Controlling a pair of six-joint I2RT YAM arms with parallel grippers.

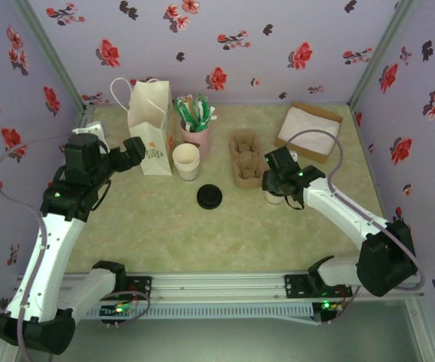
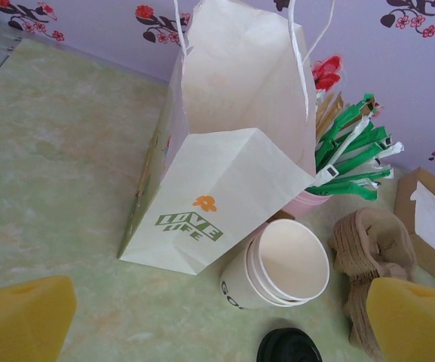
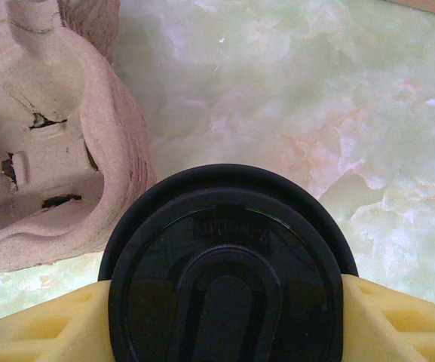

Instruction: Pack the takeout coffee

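Top view: not packed yet. The takeout coffee (image 1: 274,198) is just beside the pulp carrier (image 1: 243,158), under the right gripper (image 1: 281,181).
Left wrist: left gripper (image 2: 217,332) is spread wide, idle by the paper bag (image 2: 225,181).
Right wrist: yellow pads (image 3: 405,324) pinch the cup under its black lid, with an empty pocket just left. I'd say 1 move to go.

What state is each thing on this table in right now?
takeout coffee: lidded, held in right gripper, outside carrier
pulp carrier: visible pockets empty
paper bag: upright, open
stack of cups: no lid, top cup empty
black lid: loose, on no cup
left gripper: open, empty
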